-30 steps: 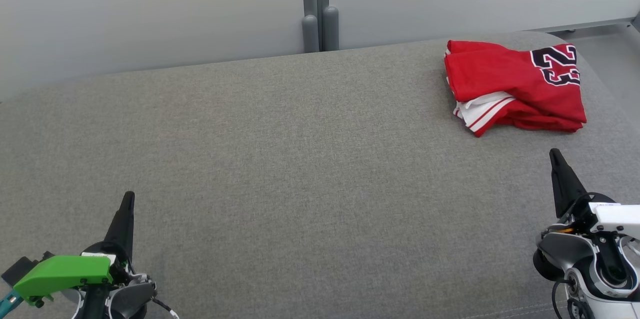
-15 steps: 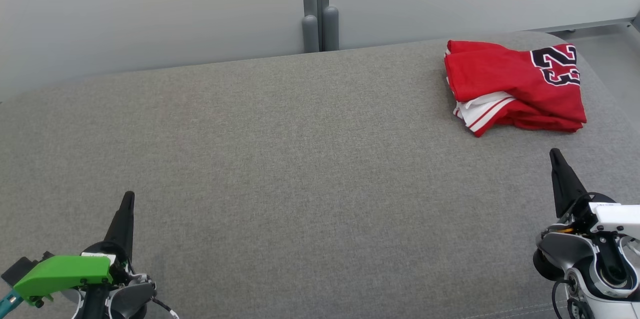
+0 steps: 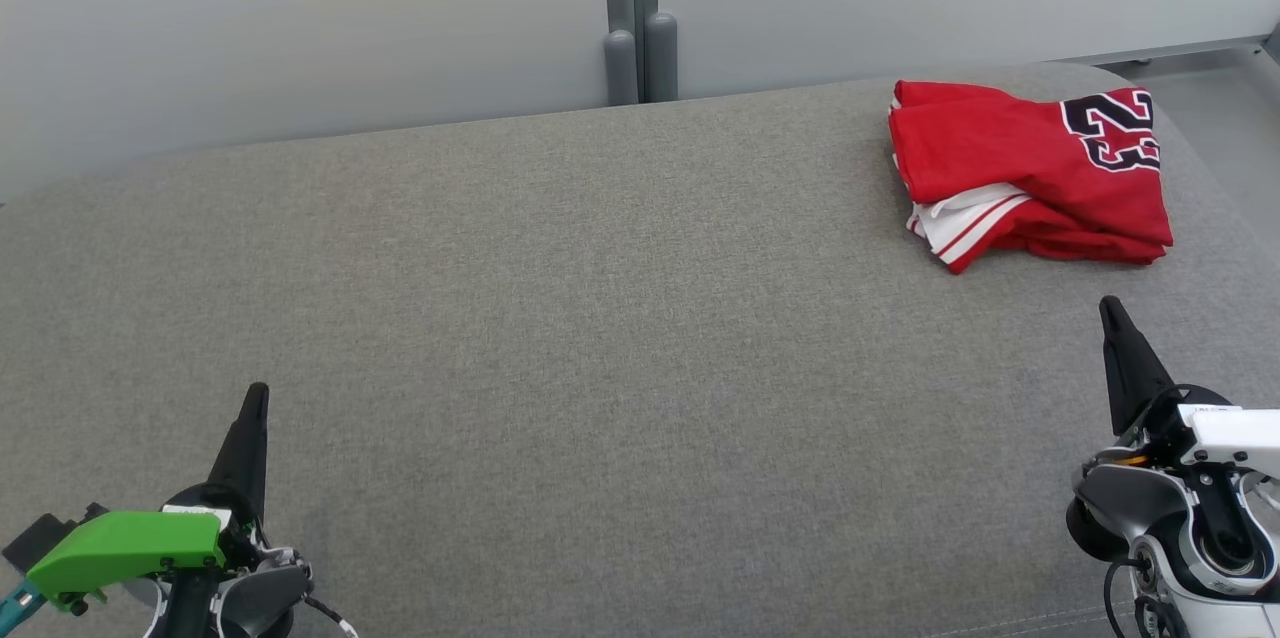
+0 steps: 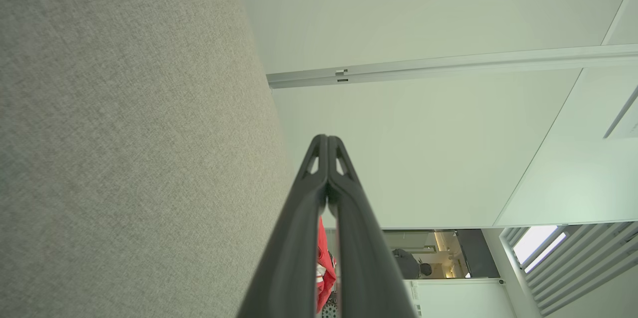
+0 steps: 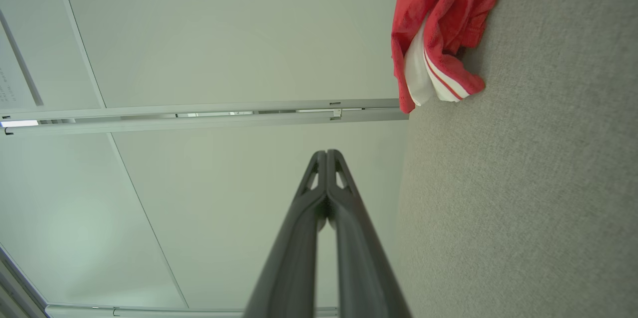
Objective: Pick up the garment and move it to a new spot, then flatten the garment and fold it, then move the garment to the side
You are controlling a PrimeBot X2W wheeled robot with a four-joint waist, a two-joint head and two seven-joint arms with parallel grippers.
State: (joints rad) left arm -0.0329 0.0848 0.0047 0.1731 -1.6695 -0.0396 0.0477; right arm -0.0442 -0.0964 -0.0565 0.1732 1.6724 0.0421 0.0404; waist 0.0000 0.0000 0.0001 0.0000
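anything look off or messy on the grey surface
The folded red jersey lies askew near the far right corner of the grey surface, a white striped layer poking out of its near edge. Nothing else stands out.

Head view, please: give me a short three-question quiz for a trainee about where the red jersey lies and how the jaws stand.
1. True or false: the red jersey lies at the far right of the grey fabric surface.
2. Pick one. The right jaws are: A) shut on the jersey; B) shut and holding nothing, short of the jersey; C) wide open.
3. Fill in: the number printed on the jersey is ___.

Key: 1 true; 2 B; 3 23.
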